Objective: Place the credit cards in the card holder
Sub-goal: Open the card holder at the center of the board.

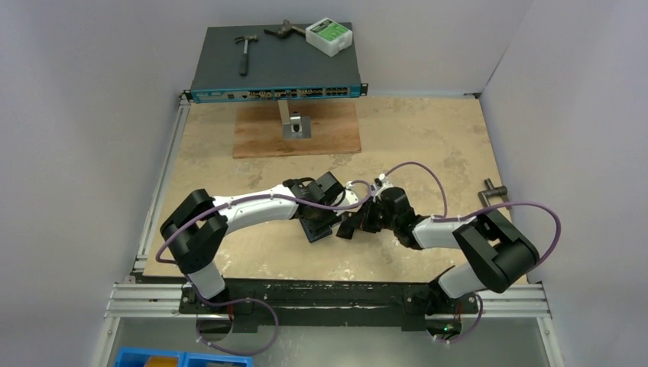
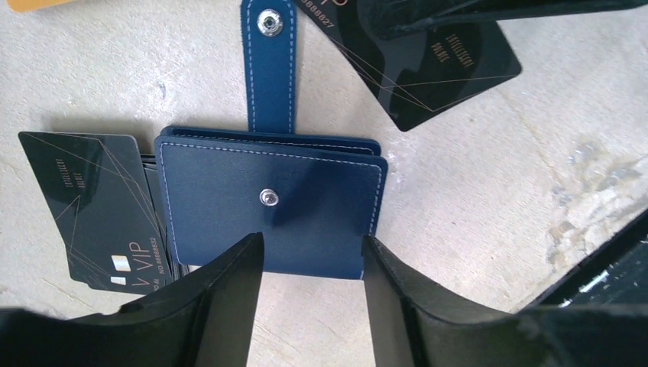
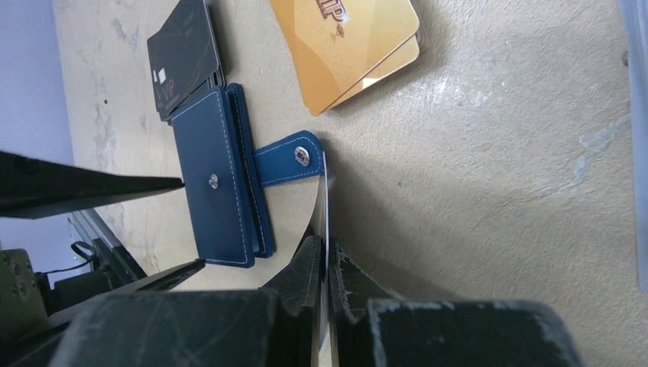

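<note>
The card holder (image 2: 267,202) is a navy wallet lying folded on the table, its snap tab (image 2: 269,61) stretched flat away from it. My left gripper (image 2: 313,245) hangs over its near edge, jaws partly apart with nothing clamped. A stack of black credit cards (image 2: 92,210) lies against the holder's left side. Beyond the tab another black card (image 2: 435,69) is held up. My right gripper (image 3: 326,248) is shut on that card, seen edge-on (image 3: 326,199) beside the tab. Two gold cards (image 3: 351,38) lie stacked on the table farther off. Both grippers meet over the holder (image 1: 315,229) at mid-table.
A network switch (image 1: 275,65) stands at the back with a hammer (image 1: 244,50) and a white green-labelled box (image 1: 328,36) on it. In front lies a wooden board (image 1: 321,138) with a metal bracket (image 1: 294,126). A T-handle (image 1: 493,193) sticks up at the right edge.
</note>
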`<state>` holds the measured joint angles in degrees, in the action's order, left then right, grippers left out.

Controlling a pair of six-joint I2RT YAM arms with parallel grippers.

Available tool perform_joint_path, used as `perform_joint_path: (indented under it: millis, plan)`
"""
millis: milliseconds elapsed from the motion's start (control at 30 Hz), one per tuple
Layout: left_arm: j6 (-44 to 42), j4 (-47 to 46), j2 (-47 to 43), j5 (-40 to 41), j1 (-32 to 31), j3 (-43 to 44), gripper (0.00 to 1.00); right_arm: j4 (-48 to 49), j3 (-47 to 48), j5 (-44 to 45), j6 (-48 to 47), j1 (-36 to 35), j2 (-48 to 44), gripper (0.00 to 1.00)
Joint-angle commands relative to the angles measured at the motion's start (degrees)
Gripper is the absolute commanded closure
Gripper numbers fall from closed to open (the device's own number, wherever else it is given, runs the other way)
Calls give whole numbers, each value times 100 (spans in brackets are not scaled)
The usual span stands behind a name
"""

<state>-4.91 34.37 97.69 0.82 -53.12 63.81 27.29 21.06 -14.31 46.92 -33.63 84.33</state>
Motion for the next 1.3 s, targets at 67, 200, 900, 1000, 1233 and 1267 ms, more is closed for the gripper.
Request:
perform_joint_path:
  millis: [67, 200, 900, 1000, 1233, 1267]
  plan:
    - [75, -20, -535, -276, -14, -114, 53, -691, -157, 145, -223, -4, -138, 100]
    - [-119, 212, -728, -204, -10, -17, 44, -945, -118, 130, -304, -6, -458, 100]
    - [-4734, 445, -3671, -1530, 1546, -1527, 0, -1772, 1982, -103, -1347, -192, -814, 100]
    - [-4647, 228, -3064, -1779, 1551, -1324, 5, -1655, 2234, -47, -1386, -266, -401, 100]
    - [-4884, -1862, -2910, -1872, 1537, -2220, 20, -1569, 2526, -2, -1571, -286, 401, 100]
    - [-5003, -2018, -2853, -1860, 1534, -2311, 21, -1564, 2516, 14, -1598, -290, 456, 100]
